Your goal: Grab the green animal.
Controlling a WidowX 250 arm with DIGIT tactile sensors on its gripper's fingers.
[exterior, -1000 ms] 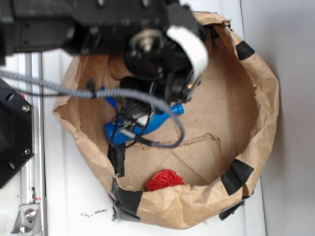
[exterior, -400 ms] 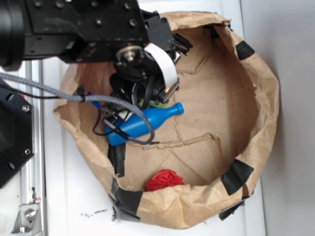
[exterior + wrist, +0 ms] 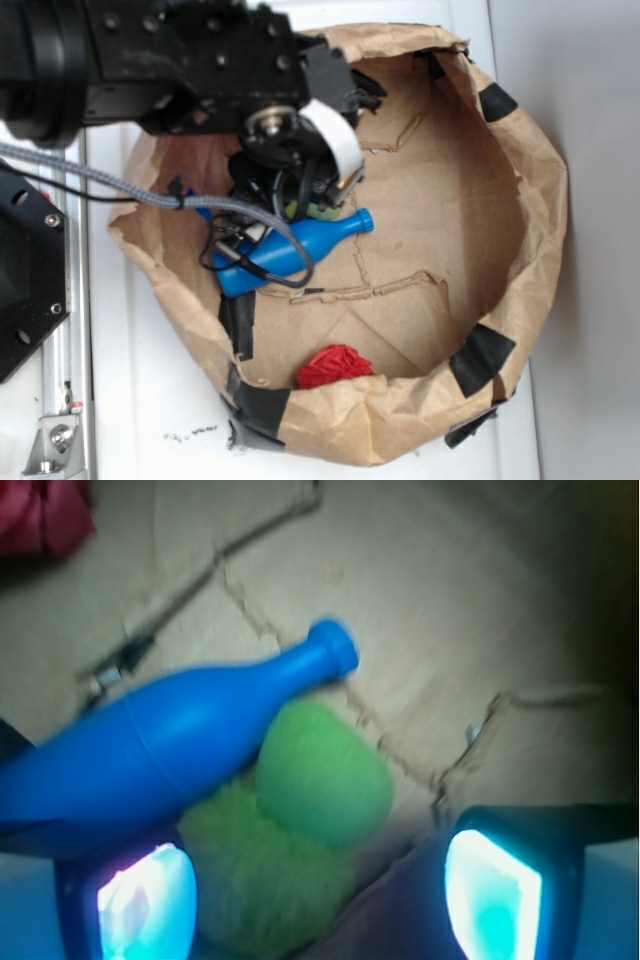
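From my seat, the blue bottle (image 3: pixel 170 750) lies left, touching the green animal (image 3: pixel 300 830) beside it. My gripper (image 3: pixel 320 890), jaws spread and empty, has swung left over the toy within 1 second; descent looks next.

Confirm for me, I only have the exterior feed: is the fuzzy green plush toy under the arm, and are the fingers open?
Observer: Yes. On the wrist view the fuzzy lime-green plush toy lies against the smooth blue plastic bottle, between the two open fingers of the gripper.
Operator: Fingers touching it yet?
Observer: Cannot tell; the toy sits beside the left pad, with a clear gap to the right one.
Operator: Bottle in the way?
Observer: Its body crosses above the left pad, so closing may catch it.
Operator: Red thing close?
Observer: No, the crumpled red ball is at the wrist view's far top-left corner.
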